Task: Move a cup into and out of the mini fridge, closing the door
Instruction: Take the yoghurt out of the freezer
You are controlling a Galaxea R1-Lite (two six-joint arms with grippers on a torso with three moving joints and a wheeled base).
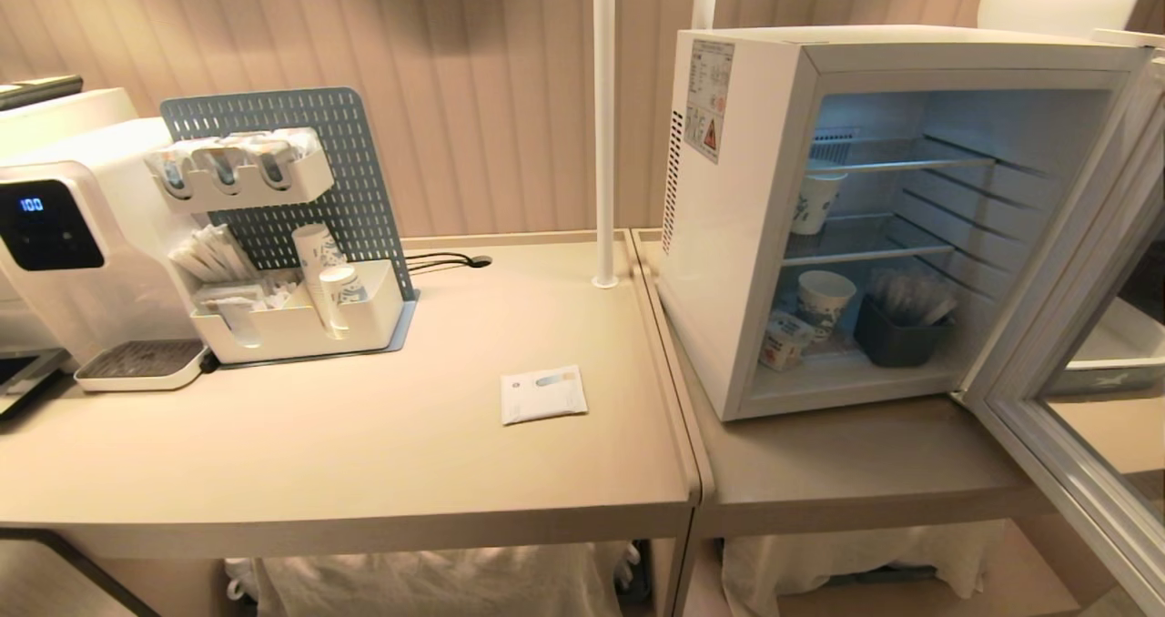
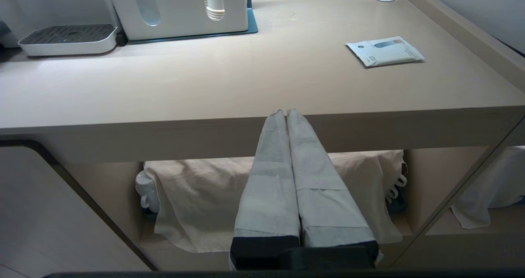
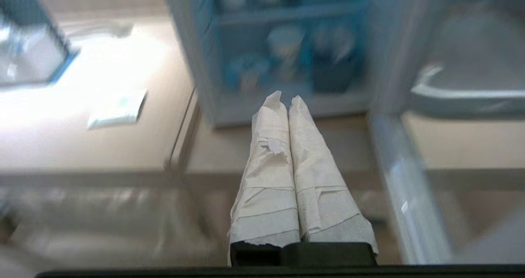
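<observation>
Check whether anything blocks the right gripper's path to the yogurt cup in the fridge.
Nothing visible does. The door is swung open, and the cup sits at the front of the fridge floor. The right gripper, shut, points toward the opening.

Left pincer and right pincer both pressed together, empty, wrapped fingers touching.

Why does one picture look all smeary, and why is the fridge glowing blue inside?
Right wrist view: everything behind the shut right gripper is smeared, the mini fridge just a blue haze. Head view: sharp, a cool light inside the mini fridge against the warm room. Left wrist view: crisp, with even light on the table.
</observation>
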